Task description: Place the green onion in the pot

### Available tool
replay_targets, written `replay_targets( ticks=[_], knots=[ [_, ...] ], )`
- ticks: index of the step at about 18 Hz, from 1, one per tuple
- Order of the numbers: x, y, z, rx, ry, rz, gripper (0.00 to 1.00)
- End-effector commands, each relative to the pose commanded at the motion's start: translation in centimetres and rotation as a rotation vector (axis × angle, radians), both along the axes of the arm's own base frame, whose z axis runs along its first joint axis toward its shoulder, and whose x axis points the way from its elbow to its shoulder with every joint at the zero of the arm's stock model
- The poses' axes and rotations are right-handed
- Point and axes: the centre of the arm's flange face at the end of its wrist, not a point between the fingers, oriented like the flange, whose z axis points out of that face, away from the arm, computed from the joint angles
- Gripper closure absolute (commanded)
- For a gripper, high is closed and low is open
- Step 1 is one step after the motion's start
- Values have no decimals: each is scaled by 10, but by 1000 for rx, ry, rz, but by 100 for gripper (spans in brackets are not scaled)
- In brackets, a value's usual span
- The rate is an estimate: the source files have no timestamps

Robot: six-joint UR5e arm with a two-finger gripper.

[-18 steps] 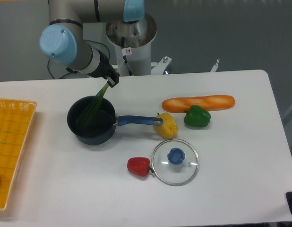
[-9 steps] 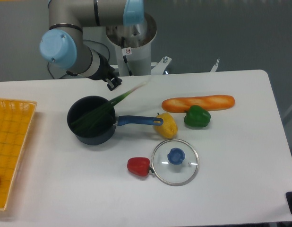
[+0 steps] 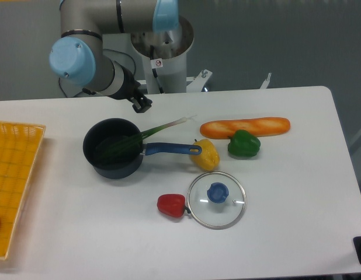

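A single fixed camera is looking down from high in front of the desk [image 3: 285, 233], facing the arm's base [image 3: 163, 52] at the far edge. It is standing back enough to be taking in nearly the whole desktop.

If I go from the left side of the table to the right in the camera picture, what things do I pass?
Yellow basket → pot with the green onion leaning out of it → red pepper → glass lid → green pepper.
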Motion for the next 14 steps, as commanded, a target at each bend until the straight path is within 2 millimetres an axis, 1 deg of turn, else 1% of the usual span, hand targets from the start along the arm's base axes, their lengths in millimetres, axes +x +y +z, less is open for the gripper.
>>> replay_targets(
  ticks=[5, 7, 11, 14],
  knots=[
    [-41, 7, 17, 257, -12, 107, 0],
    [-52, 11, 23, 337, -9, 124, 0],
    [-85, 2, 30, 408, -46, 81, 0],
    [-112, -10, 28, 407, -52, 93, 0]
  ],
)
